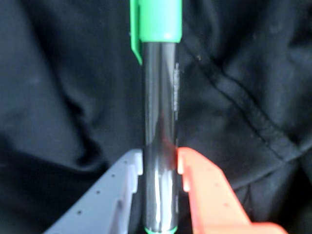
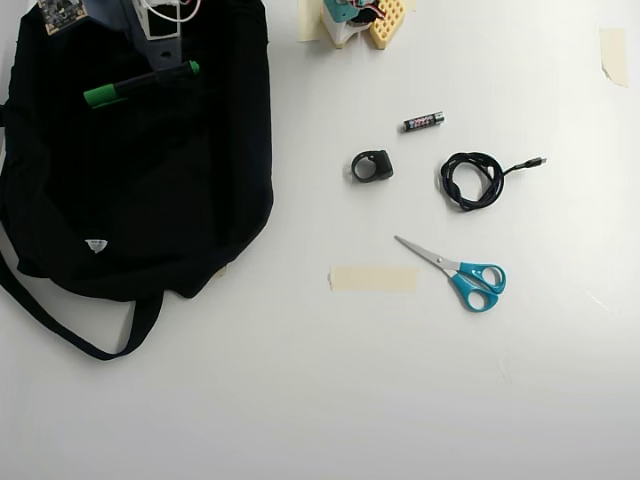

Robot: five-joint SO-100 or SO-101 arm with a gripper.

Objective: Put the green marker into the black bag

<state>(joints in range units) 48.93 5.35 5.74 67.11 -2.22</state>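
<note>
The green marker [image 1: 160, 107] has a shiny black barrel and a bright green cap pointing away from the wrist camera. My gripper [image 1: 160, 163] is shut on the barrel, with the grey finger [image 1: 119, 185] on the left and the orange finger [image 1: 204, 190] on the right. Black bag [image 1: 58, 97] fabric fills the background behind it. In the overhead view the green marker [image 2: 140, 83] lies slanted over the upper part of the black bag [image 2: 150, 200] at the table's left. There my gripper [image 2: 165, 70] reaches in from the top edge.
In the overhead view, to the right of the bag lie a small battery [image 2: 423, 122], a black ring-shaped part [image 2: 372, 166], a coiled black cable [image 2: 470, 180], blue-handled scissors [image 2: 460, 272] and a strip of tape [image 2: 373, 279]. Part of a teal, white and yellow device stands at the top centre.
</note>
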